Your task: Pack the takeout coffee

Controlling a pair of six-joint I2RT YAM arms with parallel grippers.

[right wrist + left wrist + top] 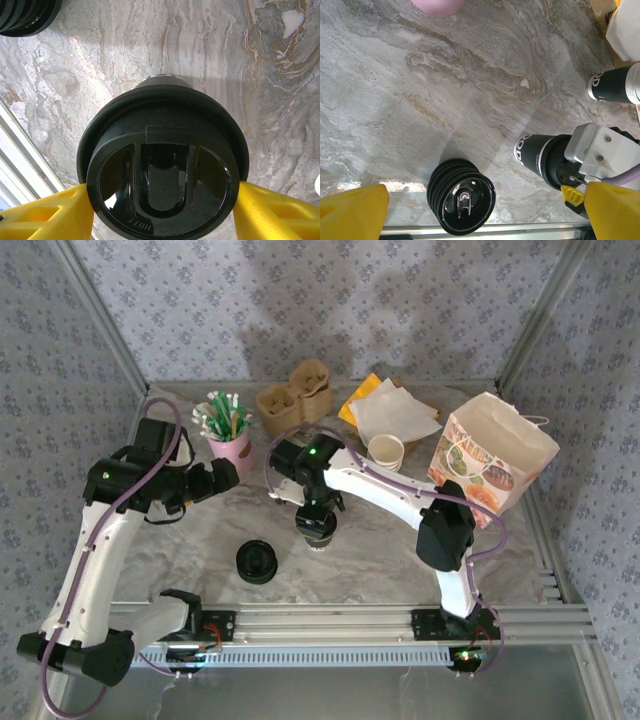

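My arms (82, 570) are white links with black joints (445, 532), lavender cables (177, 435) looping alongside, and my fingers (45, 215) are yellow.

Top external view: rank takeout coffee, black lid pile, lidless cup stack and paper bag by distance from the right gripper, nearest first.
1. takeout coffee, between the jaws of the right gripper.
2. black lid pile, to its left, nearer the bases.
3. lidless cup stack, farther back, to the right.
4. paper bag, far right.

Table (380, 570) bears lid pile (257, 562), takeout coffee (162, 175), bag (492, 462)
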